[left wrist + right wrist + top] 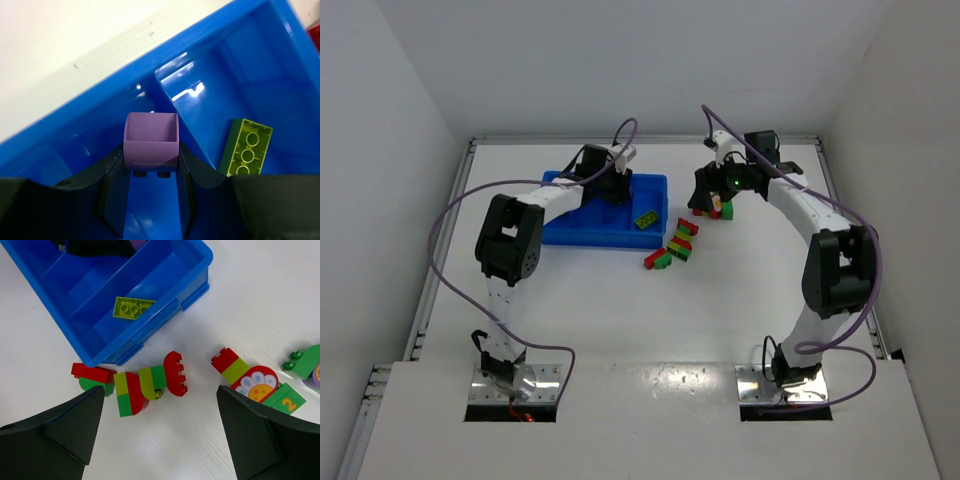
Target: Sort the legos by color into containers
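My left gripper (150, 161) clamps a purple brick (151, 136) over the tray (280, 75), so I release it next, while my right gripper (160, 407) hangs wide open above the clumps (131, 390).

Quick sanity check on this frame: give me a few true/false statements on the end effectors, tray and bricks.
1. The left end effector is shut on a purple brick. True.
2. The blue tray holds no bricks. False: a yellow-green brick lies in one compartment.
3. The right end effector is open and holds nothing. True.
4. Every brick is already in the tray. False: multicoloured brick clumps lie on the table beside it.
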You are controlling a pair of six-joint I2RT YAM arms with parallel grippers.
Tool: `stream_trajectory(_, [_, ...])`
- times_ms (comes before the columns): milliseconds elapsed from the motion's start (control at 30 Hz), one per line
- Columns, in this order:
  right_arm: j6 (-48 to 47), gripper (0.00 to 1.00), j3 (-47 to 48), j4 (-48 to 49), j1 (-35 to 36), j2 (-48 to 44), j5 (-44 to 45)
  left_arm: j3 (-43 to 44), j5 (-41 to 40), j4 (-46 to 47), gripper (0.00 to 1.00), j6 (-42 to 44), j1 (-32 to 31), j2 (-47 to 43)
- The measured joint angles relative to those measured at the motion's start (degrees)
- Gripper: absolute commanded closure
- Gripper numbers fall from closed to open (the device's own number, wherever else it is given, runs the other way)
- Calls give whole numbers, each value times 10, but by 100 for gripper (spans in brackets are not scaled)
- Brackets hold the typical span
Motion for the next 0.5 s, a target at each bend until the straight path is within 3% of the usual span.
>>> stream_trajectory(267, [-10, 6, -24, -6, 0, -26, 3, -9, -6, 16, 77, -52, -17, 12])
stream_trajectory(333, [-14, 6, -28, -7, 0, -31, 3, -9, -6, 24, 68, -69, -17, 13])
stream_trajectory(500, [-47, 6, -34, -27, 0, -33, 2, 18, -10, 42, 35, -111, -12, 34])
